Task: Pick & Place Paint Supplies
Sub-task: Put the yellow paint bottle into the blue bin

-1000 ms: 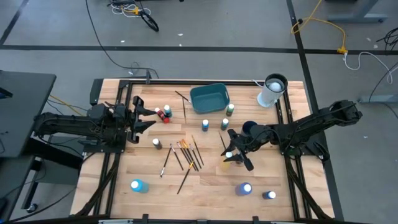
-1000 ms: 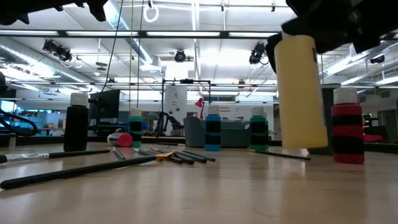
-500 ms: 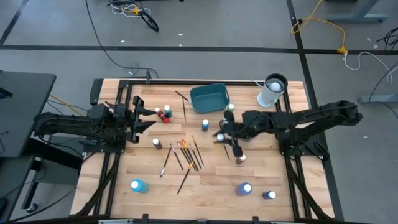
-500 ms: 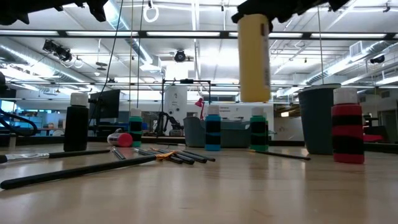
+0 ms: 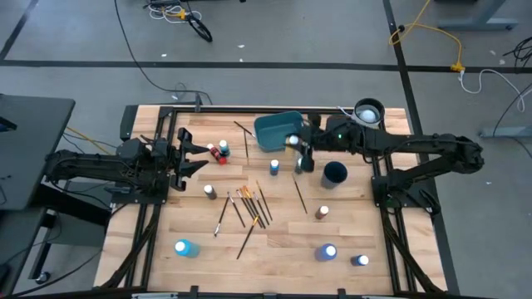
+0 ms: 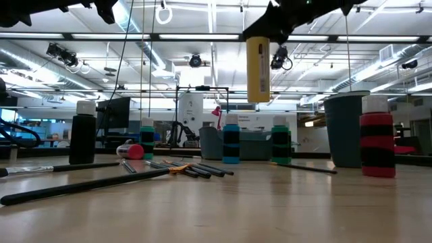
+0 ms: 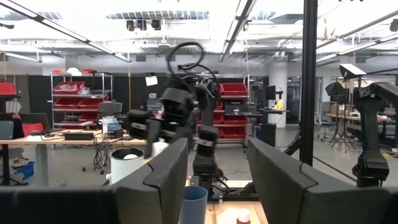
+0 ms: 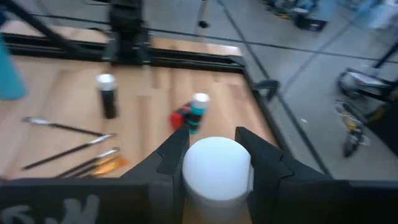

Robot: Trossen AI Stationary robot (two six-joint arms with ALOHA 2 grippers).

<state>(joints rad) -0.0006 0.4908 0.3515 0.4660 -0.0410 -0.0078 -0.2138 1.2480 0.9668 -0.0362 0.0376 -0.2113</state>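
Where overhead hides it, yellow bottle (image 6: pixel 258 60) hangs.

In the right wrist view the bottle (image 8: pixel 217 171) clamped between the right gripper (image 8: pixel 214 155) fingers shows only its white cap; its body runs off the picture's edge. In the low view that gripper (image 6: pixel 260 30) is cut by the top edge above the yellow bottle (image 6: pixel 258 69). The bin (image 5: pixel 278 131) just beside the gripper shows its inside in the high view. The left gripper (image 7: pixel 217 180) fingertips end inside the left wrist view.
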